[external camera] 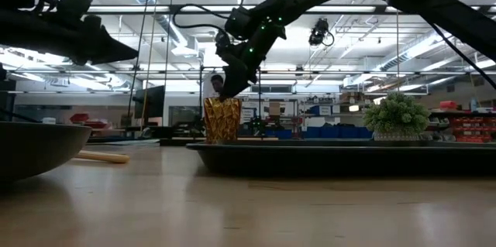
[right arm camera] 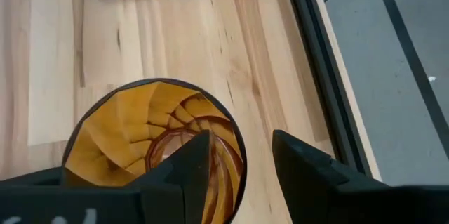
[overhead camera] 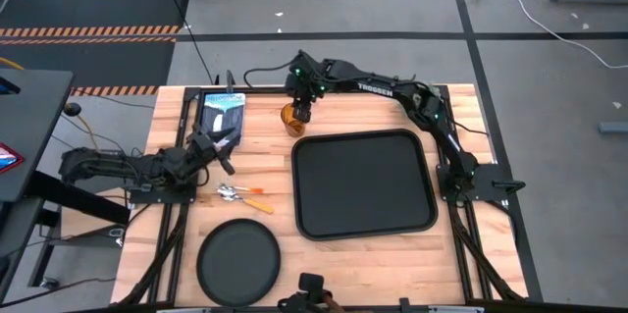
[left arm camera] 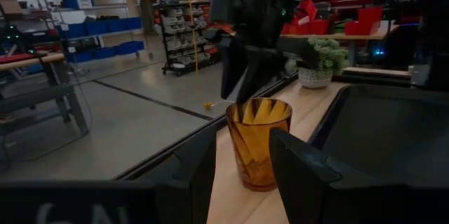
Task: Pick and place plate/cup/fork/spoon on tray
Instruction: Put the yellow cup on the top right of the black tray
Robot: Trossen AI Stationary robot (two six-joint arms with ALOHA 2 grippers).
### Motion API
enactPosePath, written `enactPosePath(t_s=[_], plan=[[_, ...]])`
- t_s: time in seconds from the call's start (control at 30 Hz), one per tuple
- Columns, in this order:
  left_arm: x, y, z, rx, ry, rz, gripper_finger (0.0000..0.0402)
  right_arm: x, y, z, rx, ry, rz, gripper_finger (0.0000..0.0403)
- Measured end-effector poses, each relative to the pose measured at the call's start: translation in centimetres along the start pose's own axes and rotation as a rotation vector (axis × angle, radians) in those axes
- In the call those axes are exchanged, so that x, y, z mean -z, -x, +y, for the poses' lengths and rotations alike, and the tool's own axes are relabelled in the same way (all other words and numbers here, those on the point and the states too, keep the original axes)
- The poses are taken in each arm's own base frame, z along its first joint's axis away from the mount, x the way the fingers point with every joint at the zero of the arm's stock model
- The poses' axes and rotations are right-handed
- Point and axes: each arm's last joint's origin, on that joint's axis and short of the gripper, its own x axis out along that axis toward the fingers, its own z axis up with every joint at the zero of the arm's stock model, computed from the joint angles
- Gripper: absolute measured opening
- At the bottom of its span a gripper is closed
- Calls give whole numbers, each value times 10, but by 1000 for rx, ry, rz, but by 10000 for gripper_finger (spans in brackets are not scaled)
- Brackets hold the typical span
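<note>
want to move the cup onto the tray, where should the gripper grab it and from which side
By the rim wall, from above. The cup stands upright and open-topped on the table just outside the tray, so one finger can go inside and one outside. The right gripper already sits that way, one finger inside the rim.
</note>
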Motion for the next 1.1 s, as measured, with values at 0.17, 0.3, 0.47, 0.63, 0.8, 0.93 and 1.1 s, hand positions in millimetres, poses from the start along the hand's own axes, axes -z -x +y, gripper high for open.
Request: enactPosePath(t_s=[0.17,0.3,0.47,0.63,0.8,0.93,1.1], plan=[[0,0,1,-7,0,1,142,1,0,-2,2,-3,4,158],[1,0,0,-6,0,7,142,4,-2,-2,-2,-6,20,156],[1,-1,0,-6,-3,10,142,8,-6,-1,-14,-8,36,156],[1,-1,0,-5,3,12,142,8,-6,-1,-13,-9,35,146],[2,-1,0,-5,27,12,142,9,-6,-1,-16,-10,43,115],[2,-1,0,-5,28,12,142,10,-6,0,-18,-13,52,89],[2,-1,0,-5,29,12,142,10,-6,0,-18,-12,53,56]])
